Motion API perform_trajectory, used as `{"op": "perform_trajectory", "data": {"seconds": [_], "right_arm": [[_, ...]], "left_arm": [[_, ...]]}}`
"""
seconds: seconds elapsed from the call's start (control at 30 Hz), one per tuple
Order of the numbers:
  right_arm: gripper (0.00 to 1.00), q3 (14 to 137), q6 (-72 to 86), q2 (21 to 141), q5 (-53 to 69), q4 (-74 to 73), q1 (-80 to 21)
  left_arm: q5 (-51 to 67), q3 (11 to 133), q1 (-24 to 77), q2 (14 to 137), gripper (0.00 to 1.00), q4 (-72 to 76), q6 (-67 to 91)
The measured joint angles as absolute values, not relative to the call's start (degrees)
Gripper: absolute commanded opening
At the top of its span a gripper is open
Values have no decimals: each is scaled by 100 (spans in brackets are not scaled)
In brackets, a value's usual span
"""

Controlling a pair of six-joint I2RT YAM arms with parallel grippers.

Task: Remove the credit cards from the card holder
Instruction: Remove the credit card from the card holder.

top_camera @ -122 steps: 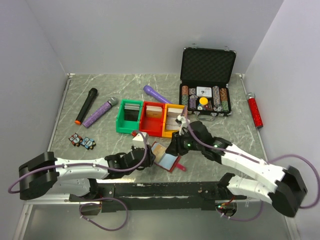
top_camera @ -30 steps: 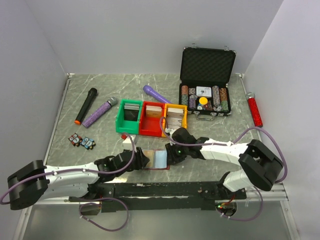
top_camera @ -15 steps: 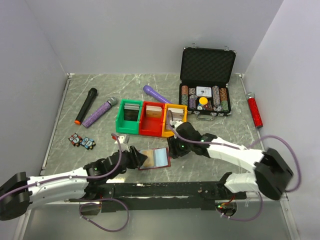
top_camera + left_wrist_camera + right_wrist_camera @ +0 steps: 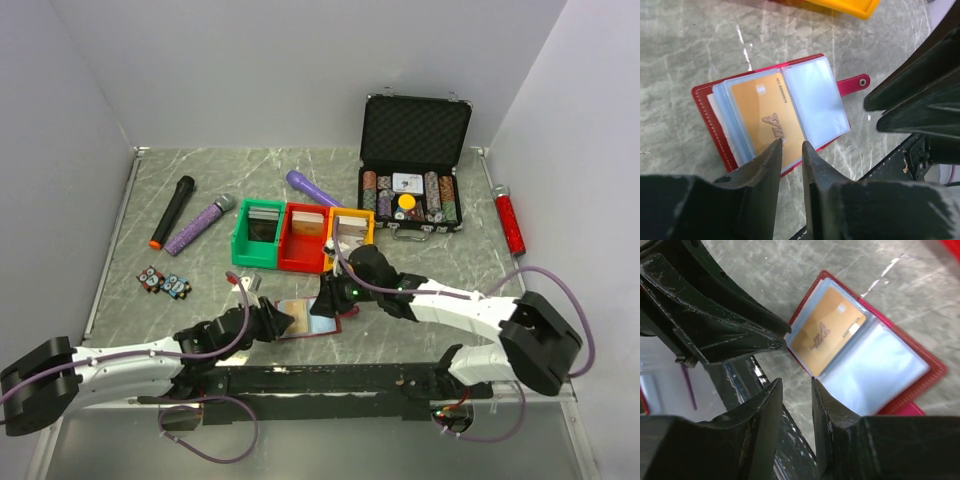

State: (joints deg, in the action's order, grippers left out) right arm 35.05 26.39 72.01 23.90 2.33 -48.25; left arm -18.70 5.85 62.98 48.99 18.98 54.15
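Right jaws shifted left over open card holder (image 4: 308, 318), left jaws opposite, both narrowly parted, holding nothing.

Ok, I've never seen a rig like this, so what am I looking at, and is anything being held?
Two robot arms are bolted at a table's near edge. The wide picture comes from a camera above and behind them; each close-up comes from a camera on one wrist, showing that arm's fingers. Between the left gripper and the right gripper lies an open red card holder with a gold card in a clear sleeve. Behind it sit coloured bins and a poker chip case. Both grippers' fingers stand slightly apart; neither visibly holds anything.
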Motion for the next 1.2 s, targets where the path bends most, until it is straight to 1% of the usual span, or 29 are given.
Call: {"op": "perform_trajectory", "data": {"seconds": [0.07,0.17,0.37,0.47,0.67,0.77,1.2], "right_arm": [[43,3411,2821,7439,2530,607,-4825],[46,3256,3076,7708,2580,1094,-4825],[46,3170,3411,8121,2534,1597,-4825],[44,3181,3531,8379,2512,1754,-4825],[42,3363,3726,8884,2445,1660,-4825],[42,3452,3793,8943,2401,1625,-4825],[40,3498,3898,9113,2340,1625,-4825]], "left_arm": [[-1820,526,6233,4899,24,1977,5435],[-1761,480,6123,4904,21,2064,5476],[-1737,456,6031,5089,15,2185,5531],[-1737,408,6016,5231,11,2213,5561],[-1743,362,6005,5461,4,2250,5697],[-1750,353,6003,5498,2,2246,5776],[-1859,377,6003,5690,1,2311,5968]]}}
